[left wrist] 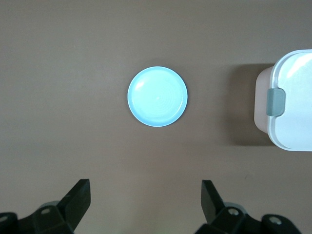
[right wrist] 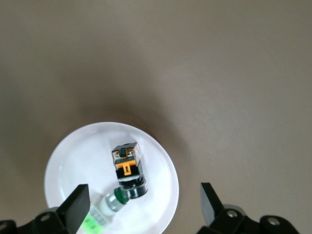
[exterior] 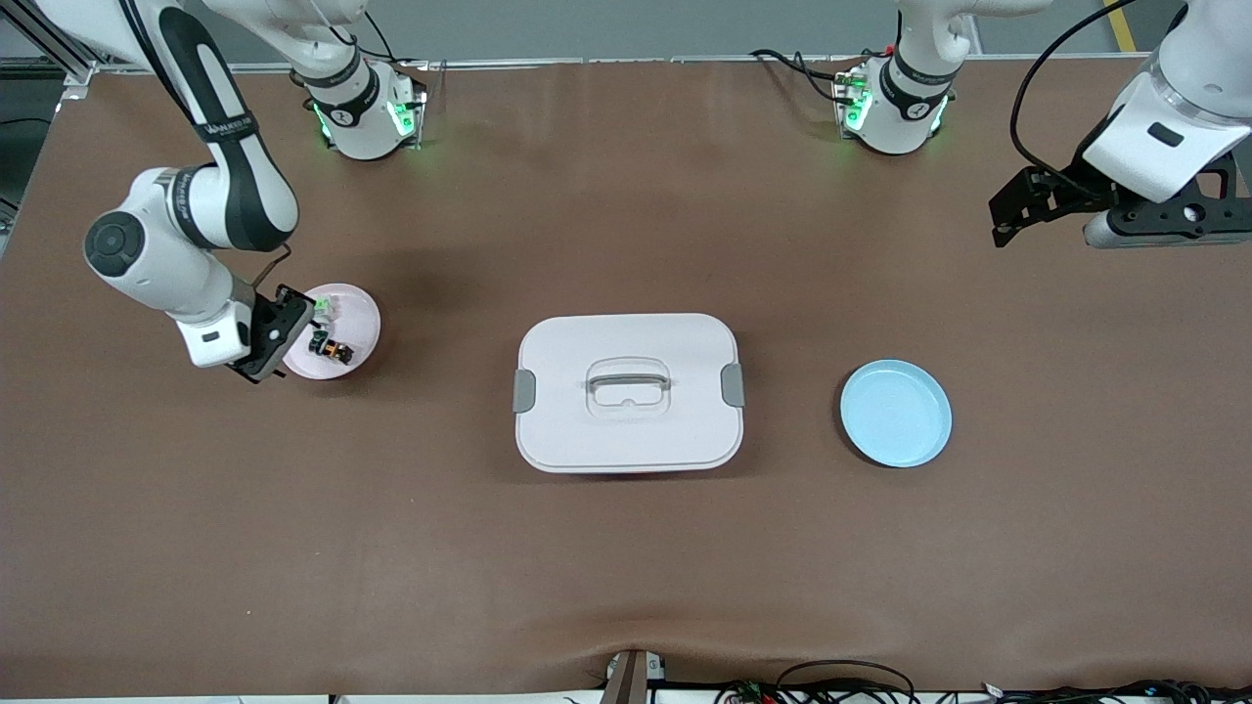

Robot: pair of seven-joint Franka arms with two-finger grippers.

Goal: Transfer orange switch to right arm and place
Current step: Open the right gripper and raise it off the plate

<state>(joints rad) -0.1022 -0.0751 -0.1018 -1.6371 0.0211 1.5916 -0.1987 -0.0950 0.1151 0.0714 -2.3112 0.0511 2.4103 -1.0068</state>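
The orange switch (exterior: 333, 348) (right wrist: 127, 165) lies on a pale pink plate (exterior: 360, 311) (right wrist: 68, 161) toward the right arm's end of the table. Its black round end touches the green tip of a grey-and-green switch (exterior: 323, 311) (right wrist: 105, 209) on the same plate. My right gripper (exterior: 282, 337) (right wrist: 144, 195) hangs open just over the plate's edge, holding nothing, with both switches lying below its open fingers. My left gripper (exterior: 1007, 217) (left wrist: 146, 190) waits open and empty, up over the left arm's end of the table.
A white lidded box (exterior: 628, 391) (left wrist: 292, 97) with grey clips and a handle stands mid-table. An empty light blue plate (exterior: 895, 413) (left wrist: 157, 96) lies beside it toward the left arm's end. Cables run along the table's near edge.
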